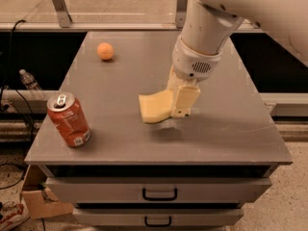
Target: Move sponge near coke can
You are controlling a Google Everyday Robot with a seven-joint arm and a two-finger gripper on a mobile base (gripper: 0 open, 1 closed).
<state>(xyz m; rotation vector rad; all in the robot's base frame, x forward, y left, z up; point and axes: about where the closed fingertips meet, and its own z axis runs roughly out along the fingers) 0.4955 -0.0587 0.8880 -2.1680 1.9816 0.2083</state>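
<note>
The pale yellow sponge (155, 107) is held in my gripper (179, 99), just above the grey table top, near the middle. The cream fingers (185, 100) are shut on the sponge's right end, and its left part sticks out toward the can. The red-orange coke can (69, 119) stands tilted near the table's front left corner, well to the left of the sponge. The white arm comes down from the upper right.
A small orange ball (105, 51) lies at the back left of the grey table (231, 134). Drawers with handles (160, 194) sit below the top. A plastic bottle (30, 81) and cables are off to the left of the table.
</note>
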